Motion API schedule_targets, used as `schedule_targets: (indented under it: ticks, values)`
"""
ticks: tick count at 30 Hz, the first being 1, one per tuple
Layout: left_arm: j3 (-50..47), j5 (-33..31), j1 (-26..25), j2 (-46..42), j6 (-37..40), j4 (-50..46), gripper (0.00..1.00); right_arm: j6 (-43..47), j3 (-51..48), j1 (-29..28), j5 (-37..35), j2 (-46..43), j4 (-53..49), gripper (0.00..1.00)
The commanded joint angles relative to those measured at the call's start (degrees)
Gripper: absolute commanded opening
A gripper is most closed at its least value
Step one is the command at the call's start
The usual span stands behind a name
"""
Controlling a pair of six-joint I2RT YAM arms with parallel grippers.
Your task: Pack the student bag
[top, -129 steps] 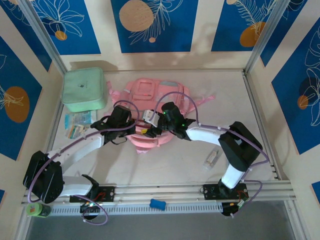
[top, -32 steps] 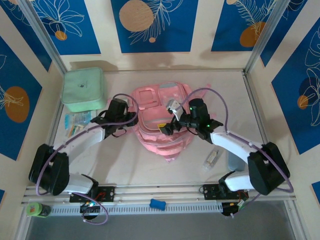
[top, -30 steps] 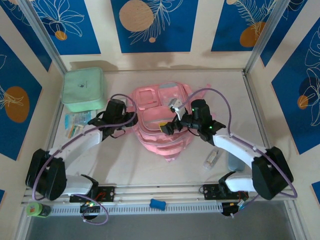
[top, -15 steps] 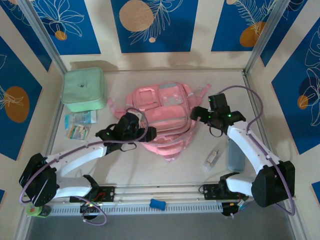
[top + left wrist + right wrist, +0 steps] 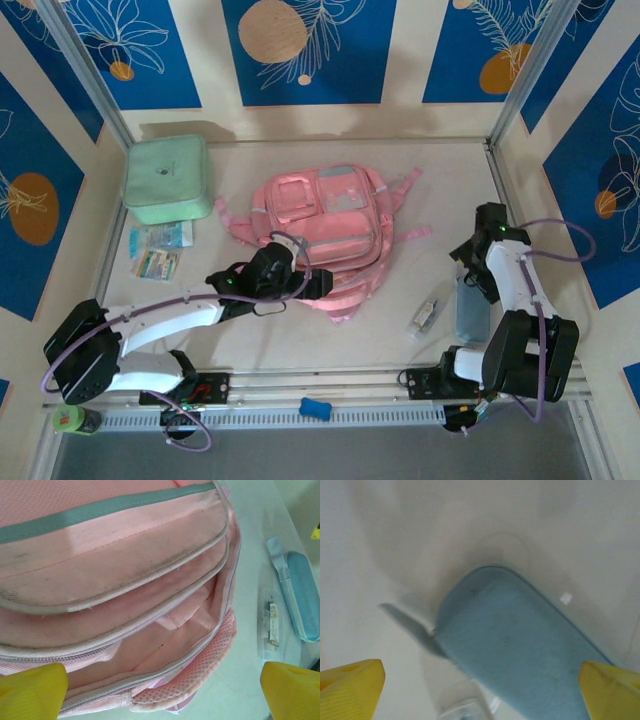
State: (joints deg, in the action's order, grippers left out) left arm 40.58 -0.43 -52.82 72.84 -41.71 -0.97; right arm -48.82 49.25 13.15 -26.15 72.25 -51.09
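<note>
Packing status: bag unzipped, items outside

Bag [image 5: 320, 225] lies flat, front up, mid-table. It is soft pink fabric with grey trim, smudged, with a mesh side pocket. One zip gapes at its near edge. Blue case [image 5: 468, 312], clear packet [image 5: 425, 316], green case [image 5: 167, 178] and cards [image 5: 158, 250] lie outside it, so packing is judged largely undone. Left gripper [image 5: 160, 690] is released and empty at the gap. Right gripper [image 5: 480, 685] is spread and empty over the blue case.

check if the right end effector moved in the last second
Yes. The right end effector swung right, off the pink backpack toward the side rail, and now hangs open above the blue pouch.
</note>
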Motion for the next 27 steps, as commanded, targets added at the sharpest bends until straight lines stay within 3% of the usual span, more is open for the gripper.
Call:
schedule_targets:
  ticks: [1, 4, 7, 10, 15, 20, 23, 27]
  values:
    - [-0.89, 0.33, -0.53, 0.8, -0.34, 2.58, 1.0, -1.2, -3.68, 4.1, 3.01, 0.69, 1.38, 0.99]
    - [-0.95, -0.01, -0.54, 1.39, -0.53, 2.59, 0.99, -0.23, -6.84, 9.72, 10.4, 0.8, 4.42, 0.99]
    - [-1.9, 0.49, -0.54, 2.26, -1.07, 4.84, 0.99, -2.18, -8.6, 8.04, 11.04, 0.06, 5.11, 0.99]
    - [-1.57, 0.57, -0.53, 3.28, -1.44, 5.05, 0.99, -6.36, -11.23, 7.84, 17.03, -1.94, 6.73, 0.99]
    - [-1.75, -0.09, -0.65, 4.01, -1.88, 5.28, 0.99, -17.06, -12.0, -0.04, 20.36, -6.37, 11.02, 0.99]
    - [-0.82, -0.92, -0.62, 4.34, -1.61, 4.14, 0.99, -26.79, -10.37, -9.26, 24.97, -3.13, 15.94, 0.99]
    - [-0.41, -1.2, -0.62, 4.21, -1.61, 3.17, 0.99, -23.82, -8.21, -9.88, 23.57, -2.38, 14.65, 0.99]
    - [0.14, -0.63, -0.62, 4.24, -1.53, 2.74, 0.99, -11.65, -3.73, -9.14, 20.84, -0.48, 6.15, 0.99]
